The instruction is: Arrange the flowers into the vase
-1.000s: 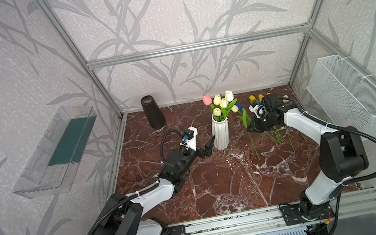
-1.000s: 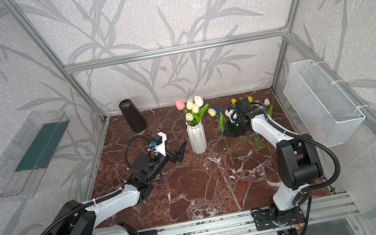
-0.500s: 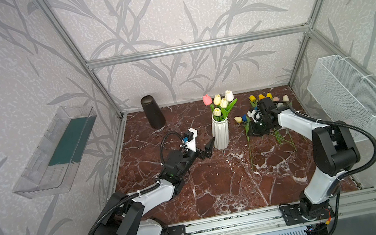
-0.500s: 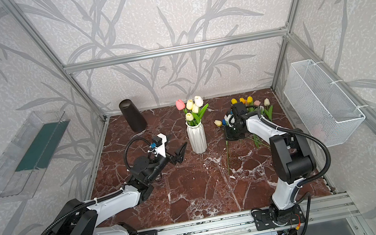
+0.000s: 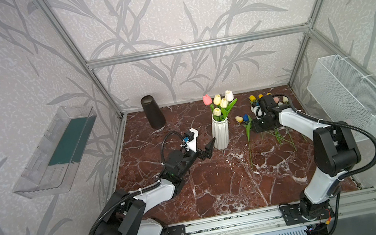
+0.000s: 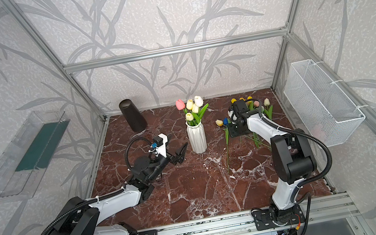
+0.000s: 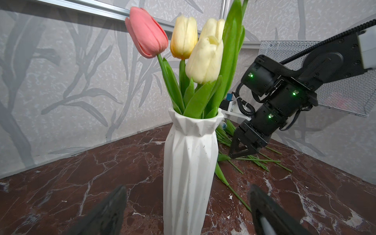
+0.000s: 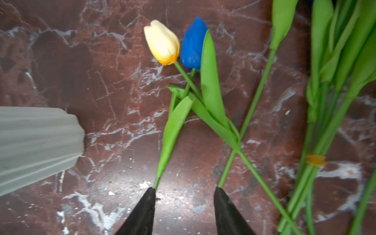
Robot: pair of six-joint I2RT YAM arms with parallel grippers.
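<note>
The flowers split into two lots: a pink tulip and several cream ones [image 5: 221,103] already stand in the white vase [image 5: 221,133] at the middle of the table [image 5: 219,183], while the rest lie flat to its right. Nearest the vase are a cream tulip [image 8: 162,42] and a blue tulip [image 8: 193,43], heads together at the far side and stems crossing as they run toward me. Further right is a bunch [image 8: 329,81] tied with a yellow band [image 8: 315,159], which I judge will need loosening or pulling apart stem by stem. My right gripper [image 8: 184,190] hangs low over the loose pair with its jaws apart and nothing between them. The blue tulip's stem ends at one fingertip and another stem at the other, and I cannot tell whether either touches. I read this as lining up on a single stem low down, so the head can go up and the cut end into the vase. My left gripper [image 5: 208,149] sits raised just left of the vase, jaws wide apart on either side of its body without clamping it, ready, I think, to steady it, since a tall narrow vase could tip when another stem is pushed in among the crowded leaves.
</note>
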